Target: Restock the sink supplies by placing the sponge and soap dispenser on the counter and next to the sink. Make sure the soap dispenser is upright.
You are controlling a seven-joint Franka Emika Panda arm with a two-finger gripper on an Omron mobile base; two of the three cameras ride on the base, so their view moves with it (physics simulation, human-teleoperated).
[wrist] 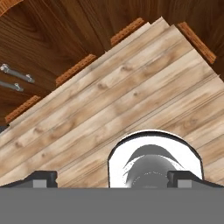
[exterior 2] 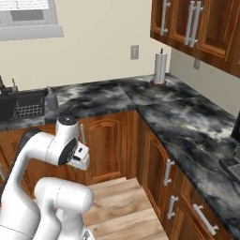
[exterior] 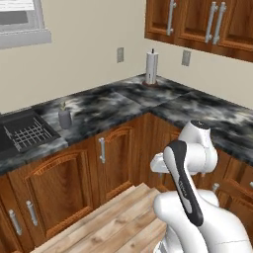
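- My gripper [wrist: 112, 178] hangs over the wood floor [wrist: 131, 87], jaws spread wide, holding nothing.
- The soap dispenser [exterior: 65, 117] stands upright on the counter [exterior: 113, 106], just beside the sink [exterior: 24, 132].

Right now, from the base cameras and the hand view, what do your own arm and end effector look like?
The arm is glossy white with rounded, bulbous links and dark grey to black bands at the joints, one running as a curved strip along a link. No cables are visible. The end effector shows two small dark, blocky finger tips.
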